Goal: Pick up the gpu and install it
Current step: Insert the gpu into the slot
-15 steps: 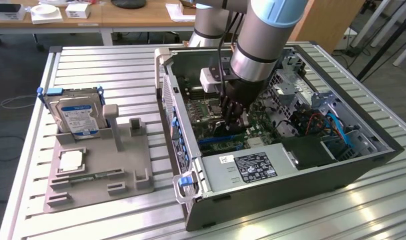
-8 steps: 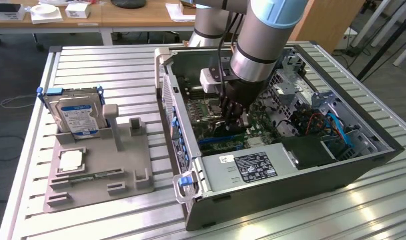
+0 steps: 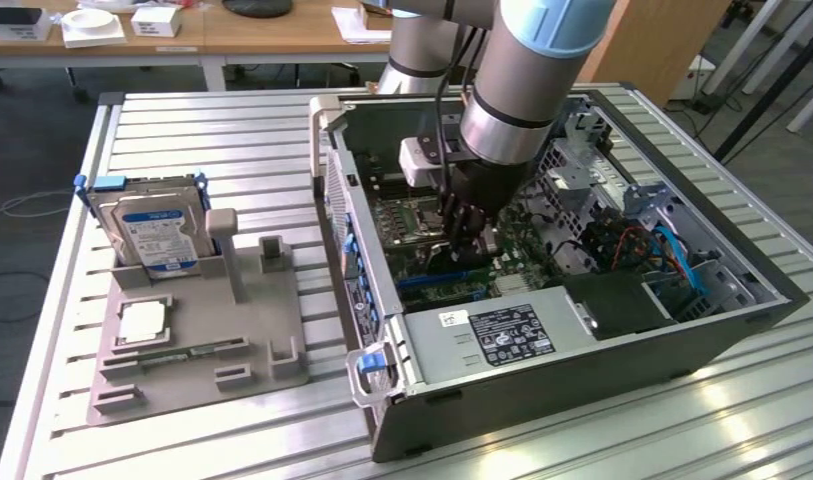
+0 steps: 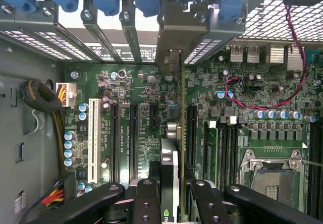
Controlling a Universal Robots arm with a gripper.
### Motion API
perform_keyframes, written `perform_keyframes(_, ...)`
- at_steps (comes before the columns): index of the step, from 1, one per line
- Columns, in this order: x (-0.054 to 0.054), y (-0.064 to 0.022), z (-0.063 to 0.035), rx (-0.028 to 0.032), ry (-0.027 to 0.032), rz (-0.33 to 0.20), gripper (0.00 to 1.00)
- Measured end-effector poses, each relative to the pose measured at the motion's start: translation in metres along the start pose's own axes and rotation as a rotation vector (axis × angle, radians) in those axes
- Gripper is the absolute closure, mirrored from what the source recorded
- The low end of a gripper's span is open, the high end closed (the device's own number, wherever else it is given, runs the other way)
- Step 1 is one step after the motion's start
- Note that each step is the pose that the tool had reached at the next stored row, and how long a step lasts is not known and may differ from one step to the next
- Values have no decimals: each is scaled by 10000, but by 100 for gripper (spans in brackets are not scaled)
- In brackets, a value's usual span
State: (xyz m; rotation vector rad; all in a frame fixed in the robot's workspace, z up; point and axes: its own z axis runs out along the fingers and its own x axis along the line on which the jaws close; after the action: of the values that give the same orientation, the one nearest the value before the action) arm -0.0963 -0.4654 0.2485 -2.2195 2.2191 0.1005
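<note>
Two tool [image 4: 172, 187] fingers [image 4: 146, 204] pinch the gpu [image 4: 169, 158] edge-on in wrist view.

You are finding no legible text. Print is showing, too fine to make out, on:
- hard drive [image 3: 153, 235]: blue-white label, near the tabletop [image 3: 219, 420] edge at the exterior view's left
- power supply [image 3: 510, 336]: black label, white sticker
- motherboard [image 4: 146, 90]: white lettering
- gpu [image 4: 169, 173]: green mark
</note>
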Motion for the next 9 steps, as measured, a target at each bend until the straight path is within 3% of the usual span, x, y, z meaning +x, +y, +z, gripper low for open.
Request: perform_keyframes(9, -8, 17, 9, -1, 3, 0, 73)
